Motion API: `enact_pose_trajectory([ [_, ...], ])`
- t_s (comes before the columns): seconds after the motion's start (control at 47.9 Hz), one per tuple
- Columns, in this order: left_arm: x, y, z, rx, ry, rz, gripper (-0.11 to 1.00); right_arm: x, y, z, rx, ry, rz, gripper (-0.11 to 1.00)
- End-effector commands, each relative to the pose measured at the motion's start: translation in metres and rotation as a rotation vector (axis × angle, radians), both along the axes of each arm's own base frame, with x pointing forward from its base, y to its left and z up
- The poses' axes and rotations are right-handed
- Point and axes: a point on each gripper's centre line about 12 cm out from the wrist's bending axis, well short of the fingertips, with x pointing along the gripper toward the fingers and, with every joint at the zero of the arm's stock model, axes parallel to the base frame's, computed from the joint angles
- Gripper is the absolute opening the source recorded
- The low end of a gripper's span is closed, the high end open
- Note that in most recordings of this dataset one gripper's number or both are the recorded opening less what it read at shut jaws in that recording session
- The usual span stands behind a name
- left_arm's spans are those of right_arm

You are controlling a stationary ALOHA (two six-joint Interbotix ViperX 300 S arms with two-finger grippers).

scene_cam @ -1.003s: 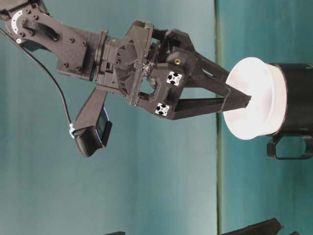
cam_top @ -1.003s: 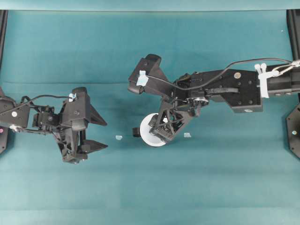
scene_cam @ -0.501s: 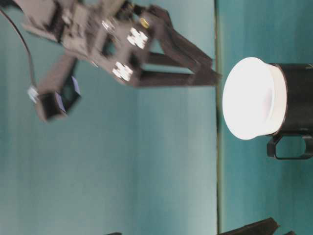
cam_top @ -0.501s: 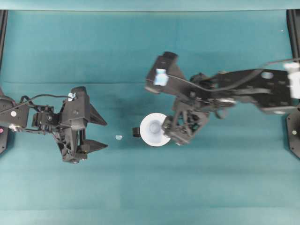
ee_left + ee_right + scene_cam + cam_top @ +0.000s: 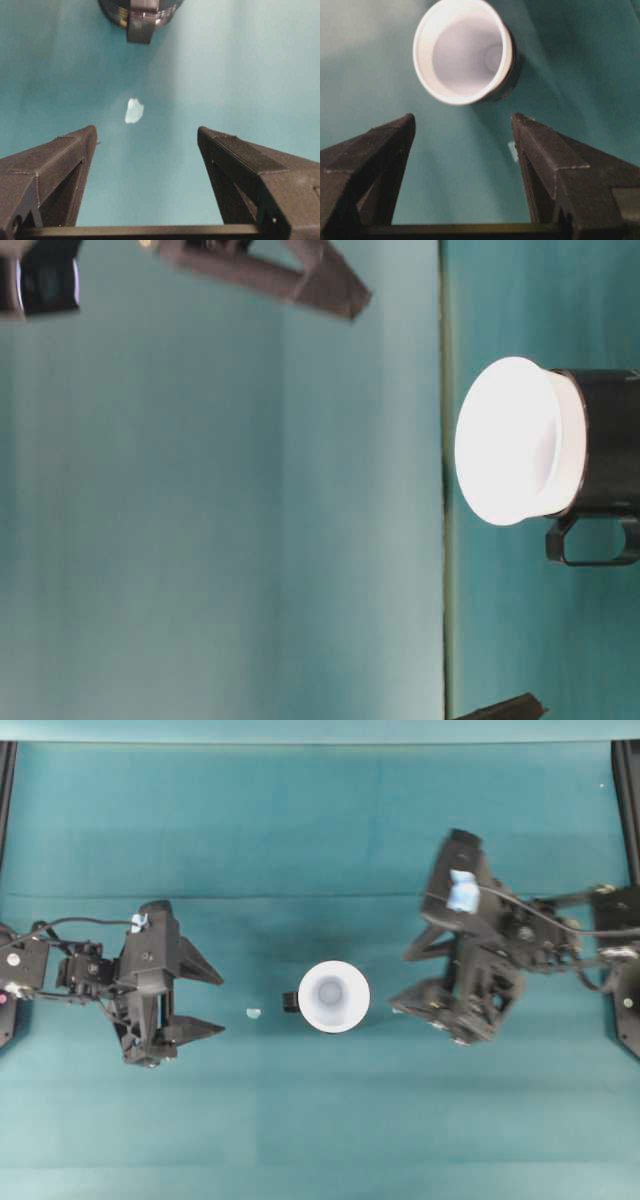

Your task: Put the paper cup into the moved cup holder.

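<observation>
On the far left of the overhead view, my left gripper (image 5: 205, 1002) sits low over the teal table cover (image 5: 320, 830), its two black fingers spread wide with nothing between them and pointing toward the centre. Just ahead of it, a small pale scrap (image 5: 254, 1013) lies flat on the cloth, in the open stretch between that gripper and the cups; the left wrist camera shows the same scrap (image 5: 134, 110) lying clear of both fingertips, with the stubby handle (image 5: 140, 27) of the cup holder (image 5: 117, 11) facing the gripper beyond it. At the middle of the table, the white paper cup (image 5: 333, 996) stands upright, seated inside the glossy black cup holder (image 5: 290, 1003), whose handle pokes out on the side toward the left arm. From table level, the cup's wide rim (image 5: 508, 440) rides above the holder's black wall (image 5: 608, 440), wider than the holder itself, and nothing touches it. To the right, my right gripper (image 5: 405, 982) is well apart from the cup, fingers parted and empty; its wrist camera looks between them straight into the cup's open mouth (image 5: 464, 50). A second small pale scrap (image 5: 513, 150) lies on the cloth between that gripper and the holder.
</observation>
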Motion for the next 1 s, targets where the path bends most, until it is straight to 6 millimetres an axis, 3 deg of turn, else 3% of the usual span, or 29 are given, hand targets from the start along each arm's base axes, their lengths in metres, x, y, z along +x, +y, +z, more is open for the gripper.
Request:
enact_pose_trajectory([
  [0.0, 0.001, -0.001, 0.009, 0.001, -0.028, -0.004, 0.85, -0.006, 0.003, 0.009, -0.027, -0.044, 0.034, 0.66],
  [0.564, 0.0, -0.008, 0.02, 0.004, -0.063, -0.032, 0.85, -0.026, 0.024, -0.001, -0.083, -0.115, 0.15, 0.66],
  [0.982, 0.001, -0.009, 0.021, 0.004, -0.068, -0.035, 0.85, -0.043, 0.027, -0.001, -0.079, -0.136, 0.168, 0.66],
])
